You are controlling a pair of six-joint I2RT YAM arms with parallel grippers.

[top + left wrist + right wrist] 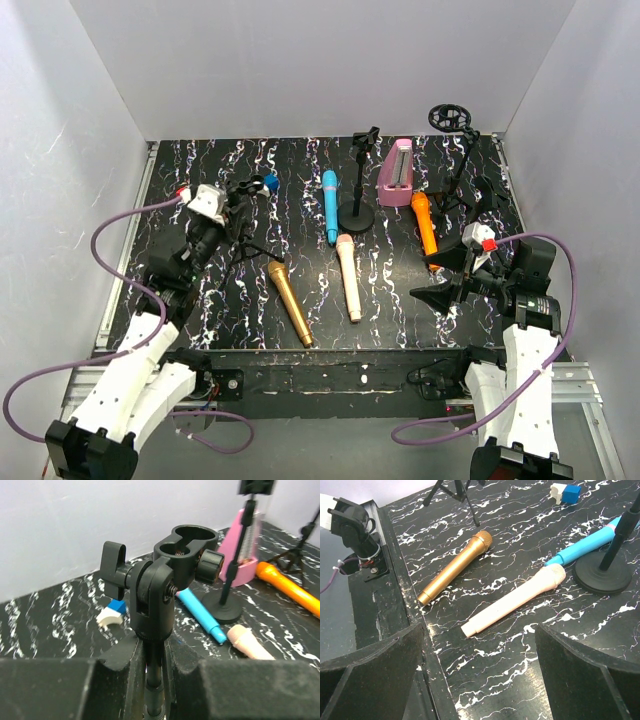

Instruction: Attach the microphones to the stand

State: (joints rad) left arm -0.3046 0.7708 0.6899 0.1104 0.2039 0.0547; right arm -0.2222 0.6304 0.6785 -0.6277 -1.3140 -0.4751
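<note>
- Black marbled table point(190, 160) between white walls point(300, 60), seen from above: the left gripper point(236, 215) at the far left is pressed together on the thin pole of a tripod stand point(246, 190). The right gripper point(447, 277) hangs spread wide near the right side, holding nothing.
- All four microphones lie flat on the table. The gold microphone point(290, 300) and pink microphone point(348, 277) are in the near middle. The blue microphone point(330, 205) is just beside a round-base stand point(356, 213). The orange microphone point(425, 222) is near a pink block point(397, 172).
- Left wrist: the fingers point(60, 690) pinch the pole just below the stand's black clamp head, and a blue-and-white piece point(112, 612) lies behind it.
- Right wrist: the fingers point(370, 680) stand far apart over the table's near edge and touch nothing. The gold and pink microphones lie beyond them, side by side but apart.
</note>
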